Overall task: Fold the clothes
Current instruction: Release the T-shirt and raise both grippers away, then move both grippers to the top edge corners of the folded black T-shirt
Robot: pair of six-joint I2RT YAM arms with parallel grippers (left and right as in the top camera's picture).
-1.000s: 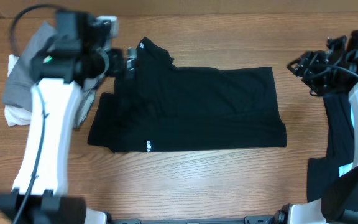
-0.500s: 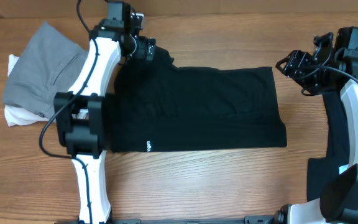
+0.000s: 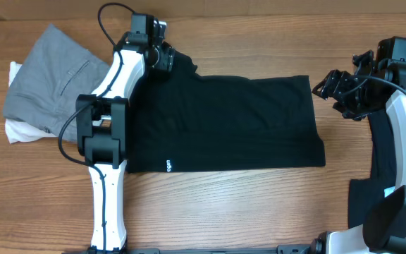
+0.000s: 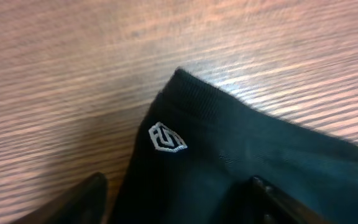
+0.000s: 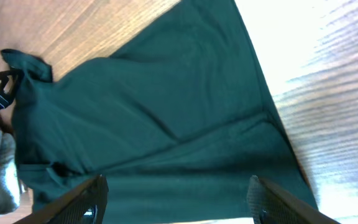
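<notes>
Starting at the near edge of the table [image 3: 224, 212], we find the near hem of the black T-shirt [image 3: 245, 120], marked by a small white print [image 3: 166, 166]. The shirt lies flat at the table's centre in a rough rectangle. We judge it part-folded, with one sleeve corner projecting at the far left.

At mid-depth, a second black garment [image 3: 376, 144] lies on the right under the right arm. On the left, a grey garment [image 3: 51, 74] rests on a white cloth [image 3: 20, 131]. Both sit apart from the shirt, presumably awaiting their turn.

Further back, the right gripper [image 3: 328, 86] hangs just beside the shirt's far right corner, jaws apart and empty. We judge it is placed to take that corner.

Farthest, the left gripper [image 3: 165, 59] sits over the projecting sleeve corner. Its wrist view shows the fingers [image 4: 86, 198] spread to either side of the fabric near a white logo [image 4: 166, 138] — apart, not clamped. Whether they touch the cloth we cannot tell. The position suggests a pinch to fold that corner inward.
</notes>
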